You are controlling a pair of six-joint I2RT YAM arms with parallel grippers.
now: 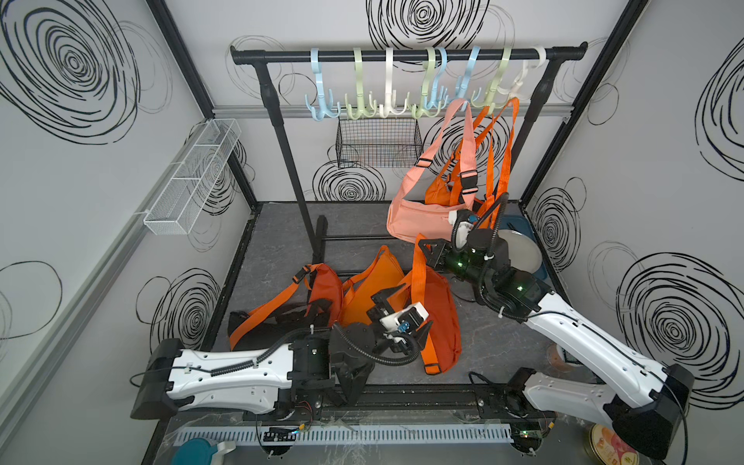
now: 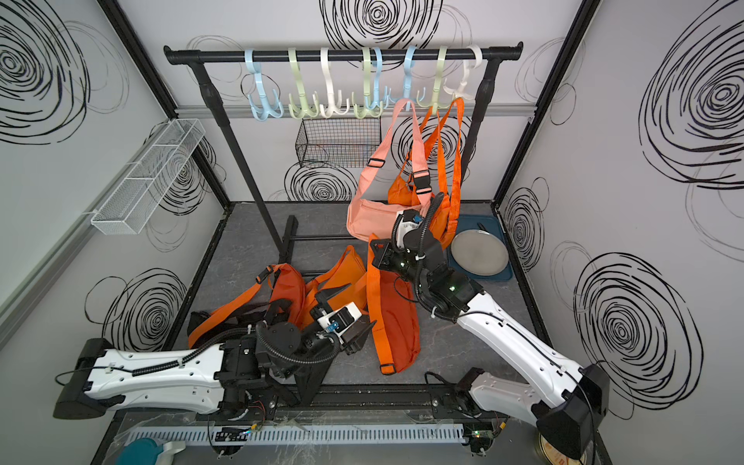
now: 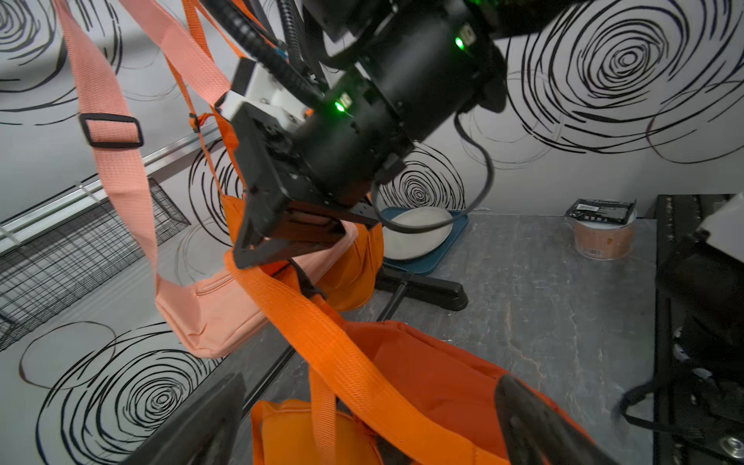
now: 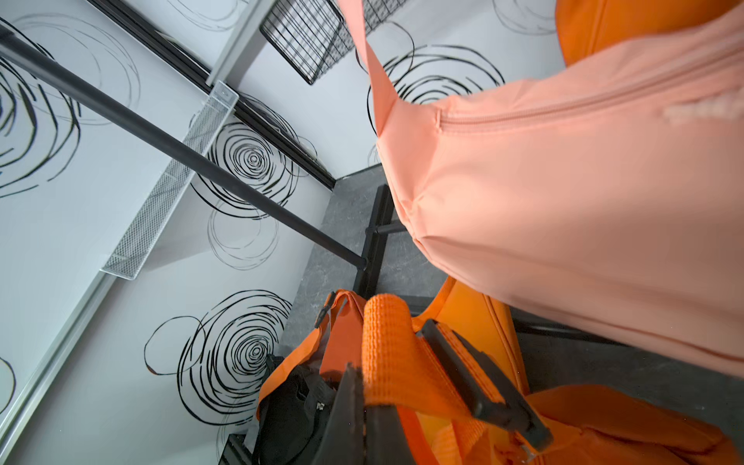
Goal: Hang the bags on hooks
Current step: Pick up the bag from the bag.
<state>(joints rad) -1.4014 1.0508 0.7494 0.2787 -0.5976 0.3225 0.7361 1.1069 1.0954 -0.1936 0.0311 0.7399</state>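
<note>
**Strap pinched, bag on the tabletop**

Dark orange fabric bag (image 1: 443, 318) lies on the grey stone-look tabletop (image 1: 495, 346), near the front middle. Its bright orange webbing strap (image 1: 418, 277) rises to the right fingers (image 4: 346, 414), which are clamped on the strap's loop. The left fingers (image 3: 197, 422) stand spread wide just beside the bag, holding nothing.

Three more bags lie alongside: one bright orange (image 1: 380, 277), one dark orange (image 1: 324, 290), and one black (image 1: 249, 326) under an orange strap.

Behind them, eight plastic hooks (image 1: 388, 80) hang on the black metal clothes rack (image 1: 402, 54): three pale blue, three pale green, two white. One peach-pink bag (image 1: 414, 217) hangs from a blue hook (image 1: 472, 66). Orange straps hang from the green hook (image 1: 502, 68) beside it, with one orange bag body (image 1: 439, 193) showing. Whether a second hangs there I cannot tell.

Two baskets sit on the walls, one of white mesh (image 1: 193, 177) and one of black wire (image 1: 378, 143). One grey round plate (image 2: 479, 251) rests on one dark blue tray (image 2: 503, 273) in the far right corner.
</note>
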